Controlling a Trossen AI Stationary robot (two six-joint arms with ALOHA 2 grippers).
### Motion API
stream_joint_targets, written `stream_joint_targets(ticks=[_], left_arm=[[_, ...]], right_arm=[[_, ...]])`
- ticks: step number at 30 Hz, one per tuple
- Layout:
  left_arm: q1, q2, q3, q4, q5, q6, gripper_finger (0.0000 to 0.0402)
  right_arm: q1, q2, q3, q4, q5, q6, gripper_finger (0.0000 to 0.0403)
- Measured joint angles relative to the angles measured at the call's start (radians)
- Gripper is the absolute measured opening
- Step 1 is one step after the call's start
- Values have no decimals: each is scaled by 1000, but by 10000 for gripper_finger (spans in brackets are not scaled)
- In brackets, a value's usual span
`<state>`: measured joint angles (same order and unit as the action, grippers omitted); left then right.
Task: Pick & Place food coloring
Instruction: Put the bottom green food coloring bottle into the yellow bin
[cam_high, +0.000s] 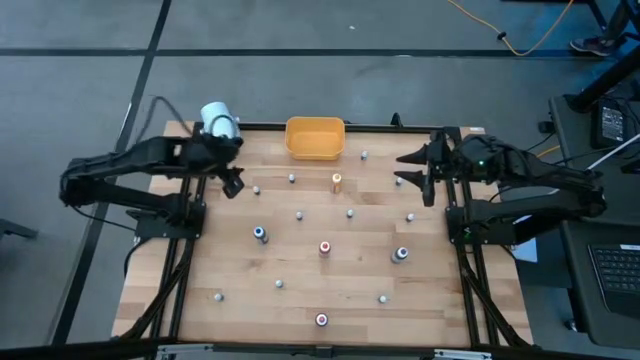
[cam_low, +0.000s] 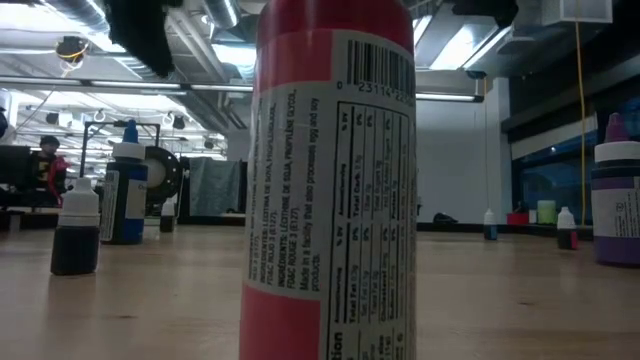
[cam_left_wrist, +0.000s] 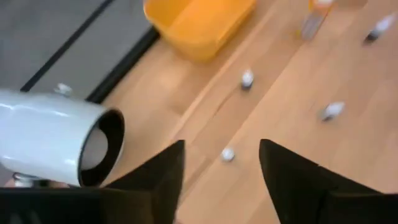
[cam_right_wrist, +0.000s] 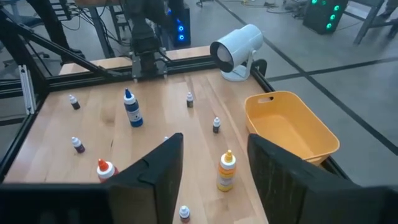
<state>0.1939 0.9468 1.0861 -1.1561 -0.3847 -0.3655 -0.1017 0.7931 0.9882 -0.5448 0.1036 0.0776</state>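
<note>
Several small food coloring bottles stand upright and scattered on the wooden table (cam_high: 300, 300): a red-capped one (cam_high: 325, 247), a blue-capped one (cam_high: 259, 233), an orange one (cam_high: 336, 180) (cam_right_wrist: 226, 171) and tiny white-capped ones (cam_high: 292, 178). My left gripper (cam_high: 232, 185) (cam_left_wrist: 222, 180) hovers open over the table's far left, tipped down; a tiny bottle (cam_left_wrist: 228, 154) stands beyond its fingertips. My right gripper (cam_high: 405, 168) (cam_right_wrist: 214, 174) hovers open at the far right, pointing toward the table's left, short of the orange bottle. Neither holds anything.
A yellow-orange bin (cam_high: 314, 138) (cam_right_wrist: 289, 127) sits at the middle of the far edge. A big white cylinder (cam_high: 218, 120) (cam_left_wrist: 56, 146) stands at the far left corner, close to my left gripper. In the low view a red-labelled bottle (cam_low: 330, 180) fills the foreground.
</note>
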Motion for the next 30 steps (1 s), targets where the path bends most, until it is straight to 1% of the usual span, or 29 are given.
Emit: stream_joint_targets(ticks=[4, 6, 8, 10, 12, 16, 24, 30], left_arm=[[38, 60, -50, 12, 0, 51, 243], [63, 90, -65, 25, 25, 96, 256], [101, 114, -86, 50, 86, 130, 268], [139, 137, -115, 96, 174, 141, 277], [172, 156, -146, 139, 226, 161, 284], [222, 186, -197, 224, 281, 211, 290], [272, 258, -276, 298, 355, 280, 290], [274, 313, -335, 396, 368, 320, 290]], right_arm=[[0, 12, 0, 0, 0, 23, 172], [0, 17, 0, 1, 0, 23, 170], [0, 23, 0, -1, 0, 23, 170], [0, 26, 0, -4, 0, 23, 169], [0, 29, 0, -5, 0, 22, 169], [0, 32, 0, -7, 0, 23, 169], [0, 33, 0, -8, 0, 23, 169], [0, 33, 0, -8, 0, 23, 169]])
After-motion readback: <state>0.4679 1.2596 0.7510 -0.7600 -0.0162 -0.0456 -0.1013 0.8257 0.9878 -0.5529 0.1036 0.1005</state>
